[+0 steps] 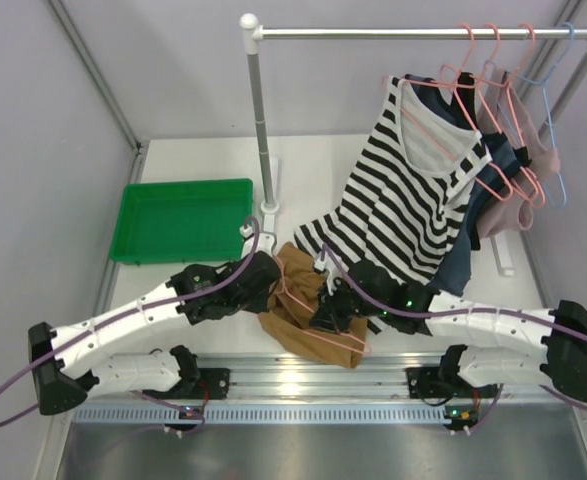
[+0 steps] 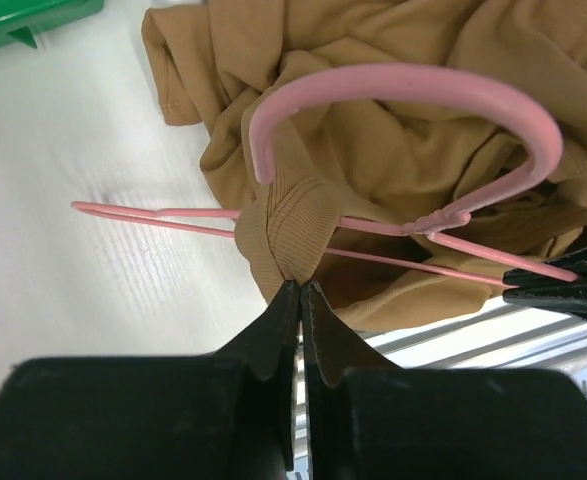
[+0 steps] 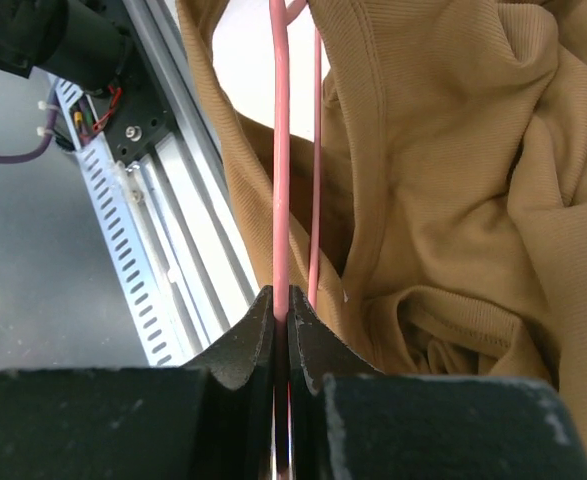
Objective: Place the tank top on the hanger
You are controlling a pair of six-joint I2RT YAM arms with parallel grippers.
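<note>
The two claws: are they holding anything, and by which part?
Left gripper pinches the tank top by a narrow ribbed band draped over the hanger. Right gripper clamps the hanger by one thin wire arm.

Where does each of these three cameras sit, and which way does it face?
Top external: high behind the robot, looking down at the table; left arm and right arm show.
Left wrist: on that arm, looking past the left gripper, shut on the tank top.
Right wrist: likewise, past the right gripper, shut on the hanger.
Shared: all show tank top and hanger.
</note>
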